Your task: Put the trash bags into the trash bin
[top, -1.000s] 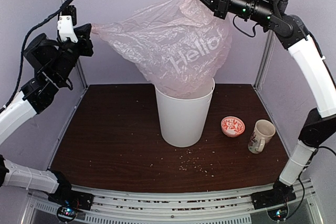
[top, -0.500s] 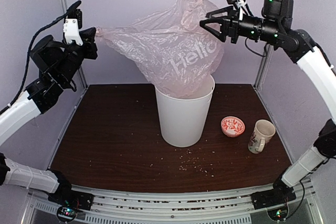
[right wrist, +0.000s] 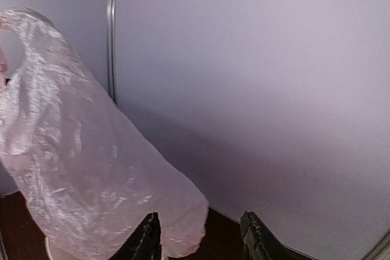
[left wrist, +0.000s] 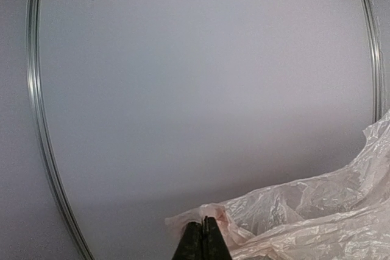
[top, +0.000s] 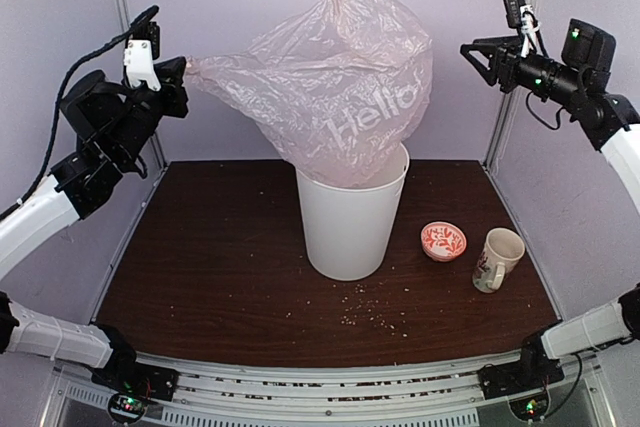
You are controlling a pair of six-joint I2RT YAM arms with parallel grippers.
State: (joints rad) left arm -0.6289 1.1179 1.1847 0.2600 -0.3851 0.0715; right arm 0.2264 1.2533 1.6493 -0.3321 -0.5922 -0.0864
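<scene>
The pale-pink translucent trash bag (top: 340,97) with white "Hello!" lettering billows above the tall white trash bin (top: 350,227), its lower end tucked inside the rim. My left gripper (top: 180,75) is shut on the bag's left corner, holding it high at the left. In the left wrist view the jaws (left wrist: 203,223) pinch a fold of pink plastic (left wrist: 317,211). My right gripper (top: 470,52) hangs open at the upper right, apart from the bag. In the right wrist view its gripper (right wrist: 200,217) is empty, with the bag (right wrist: 73,162) off to the left.
A small red-patterned bowl (top: 443,241) and a floral mug (top: 496,258) stand right of the bin on the dark brown table (top: 200,267). Crumbs (top: 370,312) are scattered in front of the bin. Metal frame posts (top: 500,117) rise along the back wall.
My right gripper opened, let go of the bag's right handle and drew back to the right. The freed top of the bag sprang upward. The left gripper keeps its hold.
</scene>
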